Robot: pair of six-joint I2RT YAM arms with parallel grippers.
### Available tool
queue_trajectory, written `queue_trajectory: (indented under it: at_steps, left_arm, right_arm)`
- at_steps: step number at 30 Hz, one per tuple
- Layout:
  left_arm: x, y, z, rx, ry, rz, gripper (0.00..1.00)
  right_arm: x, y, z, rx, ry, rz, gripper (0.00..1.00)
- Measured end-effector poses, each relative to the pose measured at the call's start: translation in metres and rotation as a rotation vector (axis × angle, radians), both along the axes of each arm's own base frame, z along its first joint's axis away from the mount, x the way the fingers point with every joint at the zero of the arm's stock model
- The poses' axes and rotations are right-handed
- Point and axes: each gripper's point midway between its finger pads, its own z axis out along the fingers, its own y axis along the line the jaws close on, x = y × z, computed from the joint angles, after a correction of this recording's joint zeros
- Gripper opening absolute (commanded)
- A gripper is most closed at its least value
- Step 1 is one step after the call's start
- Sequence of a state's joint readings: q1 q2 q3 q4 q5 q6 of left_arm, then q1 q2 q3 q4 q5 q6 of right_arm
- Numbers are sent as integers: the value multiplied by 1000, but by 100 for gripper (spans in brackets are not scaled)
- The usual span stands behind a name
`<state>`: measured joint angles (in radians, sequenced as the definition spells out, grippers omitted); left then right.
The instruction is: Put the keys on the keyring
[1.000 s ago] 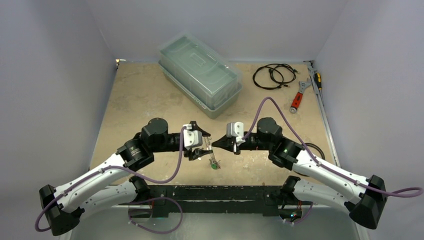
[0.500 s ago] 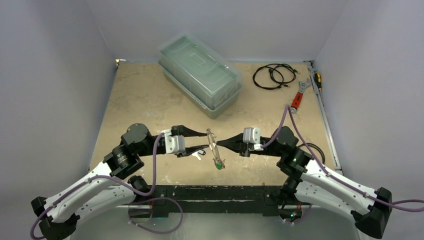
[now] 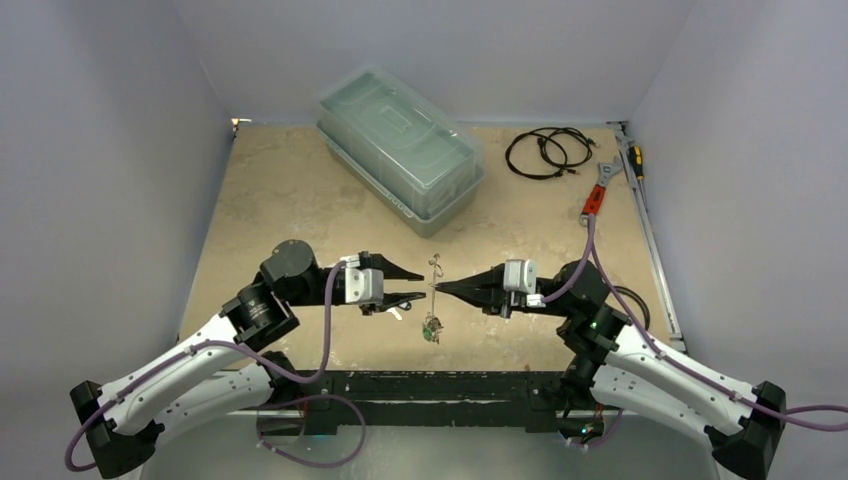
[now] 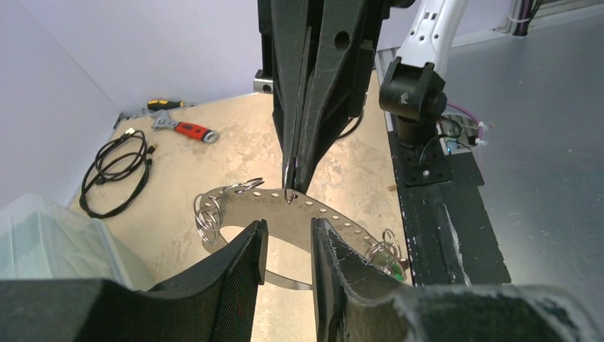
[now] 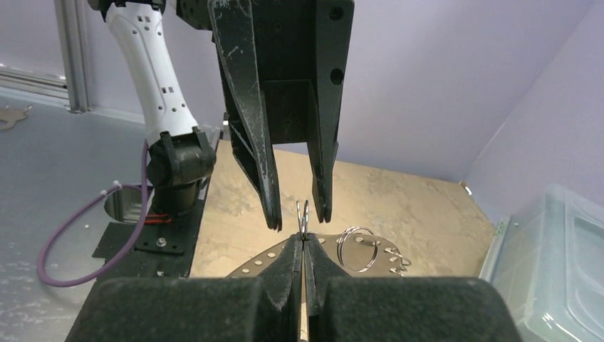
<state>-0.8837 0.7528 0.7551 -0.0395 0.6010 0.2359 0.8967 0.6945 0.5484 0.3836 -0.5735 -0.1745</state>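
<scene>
Right gripper (image 3: 441, 287) clamps the keyring (image 4: 285, 212) by a small wire loop at its rim; left gripper (image 3: 421, 284), narrowly parted opposite, should grip its bare edge squarely.

The right gripper (image 5: 304, 246) pinches a small wire loop at the rim of the keyring (image 5: 265, 262), its fingers pressed together; the loop (image 5: 303, 212) stands upright just above them; a larger split ring (image 5: 356, 249) sits on the plate; the left gripper (image 5: 299, 219) faces it, jaws apart.
</scene>
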Motion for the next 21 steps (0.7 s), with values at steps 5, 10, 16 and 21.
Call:
queue_trajectory:
  at_steps: [5, 10, 16, 21]
  left_arm:
    - [-6, 0, 12, -41, -21, -27, 27]
    - [-8, 0, 14, -50, -28, -41, 25]
    - [-7, 0, 14, -49, -27, -44, 25]
    - [-8, -1, 14, -49, -27, -48, 25]
  right_arm:
    - [-4, 3, 3, 12, 1, 29, 0]
    - [-8, 4, 6, 23, -4, 58, 0]
    - [-14, 4, 10, 38, -13, 88, 0]
    - [-17, 5, 12, 45, -22, 106, 0]
